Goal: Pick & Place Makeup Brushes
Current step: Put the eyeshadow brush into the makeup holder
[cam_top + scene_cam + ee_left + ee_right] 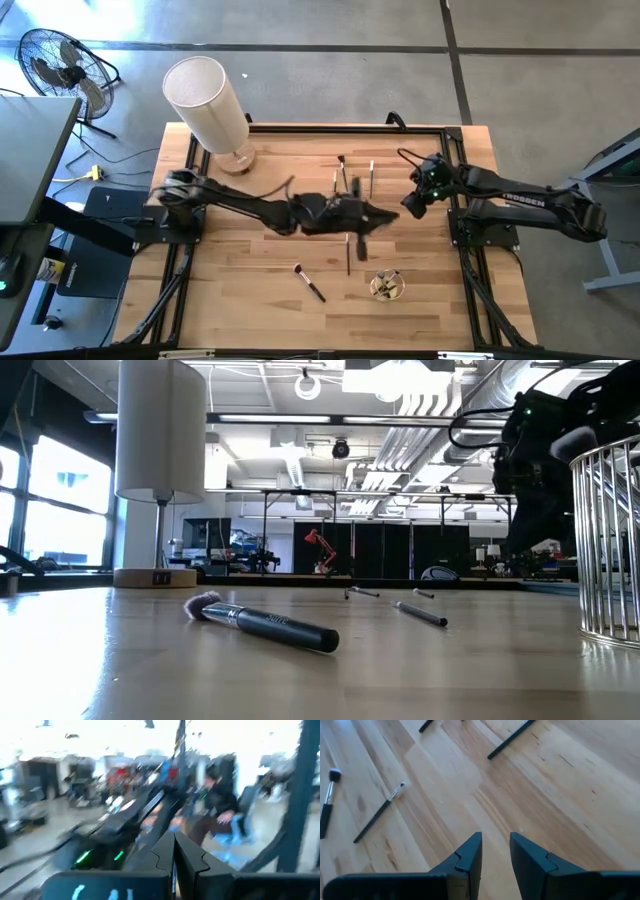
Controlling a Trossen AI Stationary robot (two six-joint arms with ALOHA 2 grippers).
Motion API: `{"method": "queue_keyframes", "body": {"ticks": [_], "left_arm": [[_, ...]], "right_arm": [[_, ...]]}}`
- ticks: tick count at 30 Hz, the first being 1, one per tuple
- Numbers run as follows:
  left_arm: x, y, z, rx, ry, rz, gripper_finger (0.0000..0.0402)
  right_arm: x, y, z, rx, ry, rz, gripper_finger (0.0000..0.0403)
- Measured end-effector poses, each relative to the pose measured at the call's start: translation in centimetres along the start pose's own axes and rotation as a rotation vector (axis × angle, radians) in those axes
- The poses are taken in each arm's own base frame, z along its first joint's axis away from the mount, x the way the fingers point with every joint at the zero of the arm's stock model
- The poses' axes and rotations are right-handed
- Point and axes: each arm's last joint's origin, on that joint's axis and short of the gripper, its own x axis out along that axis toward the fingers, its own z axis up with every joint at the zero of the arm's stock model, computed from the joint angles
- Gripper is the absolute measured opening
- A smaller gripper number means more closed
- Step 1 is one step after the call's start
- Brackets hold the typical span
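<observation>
While stretched over table centre, left gripper (362,243) jaws pinching makeup brush (348,254); right's slightly spread.

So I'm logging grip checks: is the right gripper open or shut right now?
Open. In the right wrist view the right gripper shows a clear gap between its two fingers, with nothing between them, only bare table beneath.

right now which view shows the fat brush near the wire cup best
The low view: the fat brush lies close to the camera, with pale bristles and dark handle clear. The high view shows it small, left of the wire cup. The right wrist view shows it at the left edge; the left wrist view does not show it.
</observation>
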Motion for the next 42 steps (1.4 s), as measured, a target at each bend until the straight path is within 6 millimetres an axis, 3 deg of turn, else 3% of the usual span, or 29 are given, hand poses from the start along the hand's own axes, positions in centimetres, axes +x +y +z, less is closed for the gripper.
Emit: {"method": "queue_keyframes", "body": {"ticks": [6,11,20,34,38,42], "left_arm": [[3.3,-2.7,-2.3,-0.056,0.001,-0.065,0.0000],[4.6,-4.7,-4.8,-0.160,0.025,-0.166,0.0000],[3.7,-8.5,-9.2,-0.228,0.197,-0.171,0.0000],[3.7,-7.8,-13.5,-0.330,0.376,-0.081,0.0001],[3.9,-7.4,-13.0,-0.308,0.365,-0.086,0.0008],[3.9,-7.1,-13.1,-0.307,0.386,-0.101,0.0042]], "right_arm": [[0.1,0.2,-0.1,-0.014,0.003,-0.012,0.0094],[0.1,0.1,-0.2,-0.010,0.008,-0.043,0.0094],[0.1,0.0,-0.3,-0.001,0.018,-0.044,0.0094],[0.1,0.0,-0.3,0.002,0.015,-0.047,0.0094],[0.1,0.0,-0.3,0.002,0.014,-0.049,0.0094],[0.1,0.0,-0.3,0.002,0.014,-0.049,0.0094]]}}
